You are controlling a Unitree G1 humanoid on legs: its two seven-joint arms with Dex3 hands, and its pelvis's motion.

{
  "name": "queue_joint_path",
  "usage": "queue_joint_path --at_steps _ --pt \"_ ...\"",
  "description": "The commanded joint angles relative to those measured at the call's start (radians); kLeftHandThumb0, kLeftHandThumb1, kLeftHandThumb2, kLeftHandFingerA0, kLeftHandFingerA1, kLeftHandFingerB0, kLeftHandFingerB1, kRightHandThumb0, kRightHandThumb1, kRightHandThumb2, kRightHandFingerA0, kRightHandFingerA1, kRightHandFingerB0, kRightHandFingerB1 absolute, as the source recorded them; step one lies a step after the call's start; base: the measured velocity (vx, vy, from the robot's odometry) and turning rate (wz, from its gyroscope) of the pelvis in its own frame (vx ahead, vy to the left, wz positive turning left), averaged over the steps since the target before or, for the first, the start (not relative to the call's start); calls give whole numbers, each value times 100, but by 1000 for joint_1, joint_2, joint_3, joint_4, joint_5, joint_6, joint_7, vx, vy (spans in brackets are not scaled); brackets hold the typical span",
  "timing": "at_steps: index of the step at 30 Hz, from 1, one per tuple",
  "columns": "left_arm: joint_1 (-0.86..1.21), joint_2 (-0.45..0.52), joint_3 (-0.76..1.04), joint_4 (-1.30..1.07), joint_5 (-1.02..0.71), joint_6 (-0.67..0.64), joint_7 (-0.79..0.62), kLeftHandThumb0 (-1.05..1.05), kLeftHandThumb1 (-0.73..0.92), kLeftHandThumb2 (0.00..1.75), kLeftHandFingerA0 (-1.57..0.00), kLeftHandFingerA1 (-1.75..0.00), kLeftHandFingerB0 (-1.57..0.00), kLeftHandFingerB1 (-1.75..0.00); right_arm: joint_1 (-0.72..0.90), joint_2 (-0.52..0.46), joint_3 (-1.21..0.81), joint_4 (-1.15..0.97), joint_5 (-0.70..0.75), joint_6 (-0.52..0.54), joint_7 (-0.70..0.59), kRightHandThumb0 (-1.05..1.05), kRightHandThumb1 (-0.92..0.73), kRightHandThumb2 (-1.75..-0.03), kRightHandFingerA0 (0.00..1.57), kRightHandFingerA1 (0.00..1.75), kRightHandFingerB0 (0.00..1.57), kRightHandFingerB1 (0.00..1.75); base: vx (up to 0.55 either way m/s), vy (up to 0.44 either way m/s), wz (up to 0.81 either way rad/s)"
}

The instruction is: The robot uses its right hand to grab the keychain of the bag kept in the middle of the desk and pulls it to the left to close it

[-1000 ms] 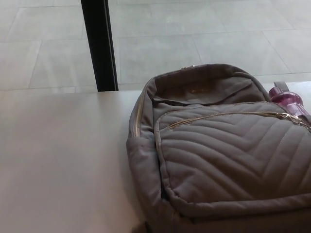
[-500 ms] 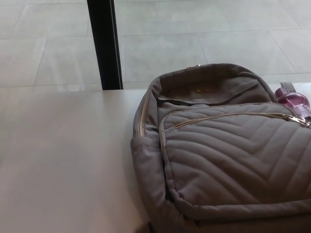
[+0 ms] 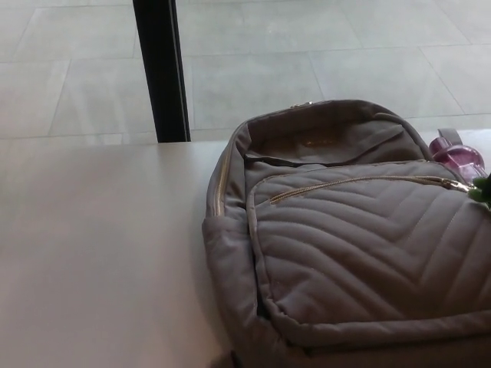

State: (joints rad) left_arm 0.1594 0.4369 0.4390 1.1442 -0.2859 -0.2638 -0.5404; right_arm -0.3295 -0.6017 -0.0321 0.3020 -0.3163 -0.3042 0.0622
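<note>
A grey-brown quilted backpack (image 3: 360, 253) lies flat on the white desk (image 3: 100, 253), filling the right half of the head view. Its front pocket has a gold zipper (image 3: 353, 182) running from left to right, and the metal pull (image 3: 458, 184) sits at the far right end. The green fingertips of my right hand show beside the pull at the picture's right edge. The main compartment (image 3: 322, 142) at the top of the bag is zipped shut. My left hand does not show in the picture.
A purple-lidded bottle (image 3: 457, 157) stands right behind the bag's upper right corner. A black post (image 3: 161, 69) rises behind the desk's far edge, with pale floor tiles (image 3: 307, 54) beyond.
The whole picture shifted slightly as the camera moved. My right hand's green fingertips now show by the zipper pull at the right edge. The bag itself has not moved.
</note>
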Motion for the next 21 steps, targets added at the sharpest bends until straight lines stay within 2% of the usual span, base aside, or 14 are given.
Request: queue_joint_path --at_steps 1,3,4,5,6,7,8,9,11,13,16,17,19,21 --pt "6 15 5 12 -1 -24 -14 -105 58 96 -81 -136 -63 -131 -50 34 46 -46 17 67 78 -5 -50 -115 89 175 80 158 0 0 0" --pt "3 12 2 12 0 -16 -15 -105 57 95 -82 -136 -64 -131 -69 62 56 -73 31 118 95 -5 -50 -117 89 175 79 159 0 0 0" --pt "2 11 -8 15 13 -25 -5 -105 50 129 -84 -127 -71 -117 -81 75 64 -83 27 134 97 -6 -50 -116 89 175 78 161 0 0 0" --pt "2 8 -9 15 15 -27 1 -105 49 128 -85 -128 -74 -118 -91 88 70 -84 28 130 94 -4 -50 -117 87 175 77 161 0 0 0" --pt "1 7 -12 18 17 -30 5 -105 50 129 -82 -127 -72 -117 -123 109 91 -66 18 97 89 -9 -46 -119 122 144 102 130 0 0 0" --pt "1 7 -13 20 17 -31 5 -105 50 129 -82 -127 -72 -117 -127 111 94 -65 16 96 89 -9 -46 -119 122 144 102 130 0 0 0" --pt "0 7 -16 20 20 -33 10 -105 50 128 -81 -127 -72 -117 -131 116 96 -69 17 105 92 -8 -44 -129 89 175 80 159 0 0 0" --pt "2 7 -19 18 23 -35 15 -105 60 97 -76 -138 -61 -130 -143 132 101 -80 22 126 99 -9 -42 -136 90 173 79 156 0 0 0" --pt "1 6 -14 20 12 -26 9 -105 49 128 -82 -127 -71 -116 -158 153 107 -94 26 157 108 -8 -43 -136 91 173 79 156 0 0 0" --pt "7 4 -28 17 27 -42 19 -105 61 97 -75 -137 -59 -130 -163 160 109 -93 21 155 107 -7 -39 -140 91 173 81 156 0 0 0" --pt "12 5 -38 20 34 -51 31 -105 51 130 -80 -125 -69 -115 -159 160 110 -87 25 146 116 -5 -42 -134 91 175 82 160 0 0 0" --pt "15 4 -37 17 30 -54 28 -105 63 96 -73 -136 -60 -123 -159 160 109 -75 29 136 118 -7 -43 -133 90 175 81 162 0 0 0" --pt "15 2 -38 15 25 -43 30 -105 53 130 -82 -125 -72 -115 -150 155 108 -70 30 133 125 -7 -45 -130 90 175 82 159 0 0 0" --pt "1 -4 -19 26 -4 -13 8 -104 53 131 -90 -129 -80 -119 -150 158 101 -50 51 120 137 -6 -45 -131 92 175 83 159 0 0 0"
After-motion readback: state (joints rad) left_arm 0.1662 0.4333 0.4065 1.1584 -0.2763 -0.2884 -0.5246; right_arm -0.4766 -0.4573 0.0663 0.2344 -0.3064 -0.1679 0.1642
